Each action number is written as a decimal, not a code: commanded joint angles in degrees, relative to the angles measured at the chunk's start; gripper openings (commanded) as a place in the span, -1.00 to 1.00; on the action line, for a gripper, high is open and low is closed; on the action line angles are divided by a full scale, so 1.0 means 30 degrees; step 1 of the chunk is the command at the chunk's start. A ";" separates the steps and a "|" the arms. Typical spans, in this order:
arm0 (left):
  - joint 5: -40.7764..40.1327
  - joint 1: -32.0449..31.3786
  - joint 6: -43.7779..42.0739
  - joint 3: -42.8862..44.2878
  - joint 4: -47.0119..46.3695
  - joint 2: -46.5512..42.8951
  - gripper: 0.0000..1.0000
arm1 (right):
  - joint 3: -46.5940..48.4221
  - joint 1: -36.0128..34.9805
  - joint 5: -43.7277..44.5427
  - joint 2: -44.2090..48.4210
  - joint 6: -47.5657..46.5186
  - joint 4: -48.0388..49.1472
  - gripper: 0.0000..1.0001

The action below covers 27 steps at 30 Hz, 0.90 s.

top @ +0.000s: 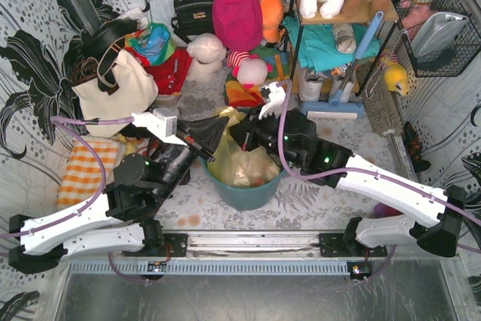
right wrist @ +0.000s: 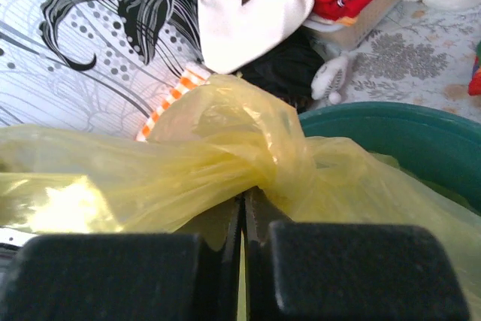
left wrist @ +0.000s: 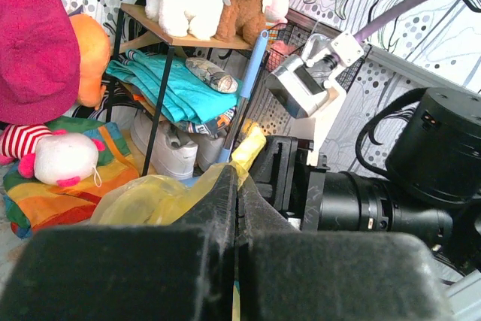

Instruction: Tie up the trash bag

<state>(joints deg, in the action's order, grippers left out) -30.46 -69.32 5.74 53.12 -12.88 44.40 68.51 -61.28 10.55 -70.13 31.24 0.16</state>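
Observation:
The trash bag is thin yellow-green plastic and sits in the teal round bin at mid-table. My left gripper is shut on a strip of the bag's rim; in the left wrist view the plastic runs between the closed gripper. My right gripper is shut on the bag's other side; in the right wrist view the bunched, twisted plastic is pinched at the gripper. Both grippers meet above the bin's far rim.
A white tote bag stands at back left, an orange checked cloth beside the left arm. Toys, a red bag and a pink hat crowd the back. A shelf with stuffed animals stands at back right.

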 commanded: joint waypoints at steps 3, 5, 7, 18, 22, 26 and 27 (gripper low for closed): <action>0.0016 0.0138 0.0390 -0.0248 -0.0628 -0.0201 -1.00 | -0.1302 -0.1512 0.3940 0.0061 0.1311 0.4432 -1.00; 0.0038 0.0140 0.0494 -0.0343 -0.0627 -0.0346 -1.00 | -0.2007 -0.1788 0.5390 0.0139 0.1304 0.5885 -1.00; 0.0095 0.0138 0.0533 -0.0420 -0.0606 -0.0435 -1.00 | -0.2832 -0.1888 0.6311 0.0214 0.1220 0.7431 -1.00; 0.0749 0.0138 0.1098 -0.0311 0.0275 -0.0566 -1.00 | -0.4941 -0.2247 0.7476 -0.1506 -0.0574 1.4596 -1.00; 0.1017 0.0138 0.1307 -0.0272 0.0750 -0.0623 -1.00 | -0.5252 -0.2417 0.7734 -0.2174 -0.1031 1.6221 -1.00; 0.1442 0.0130 0.1481 -0.0305 0.0892 -0.0706 -1.00 | -0.5803 -0.2599 0.7823 -0.2896 -0.1776 1.8923 -1.00; 0.1560 0.0137 0.1507 -0.0280 0.0918 -0.0701 -1.00 | -0.5850 -0.2668 0.7889 -0.3067 -0.1934 1.9387 -1.00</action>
<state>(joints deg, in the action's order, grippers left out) -27.62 -69.32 9.17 51.94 -9.47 43.27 52.10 -68.51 32.51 -77.56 28.75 46.48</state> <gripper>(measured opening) 0.009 0.003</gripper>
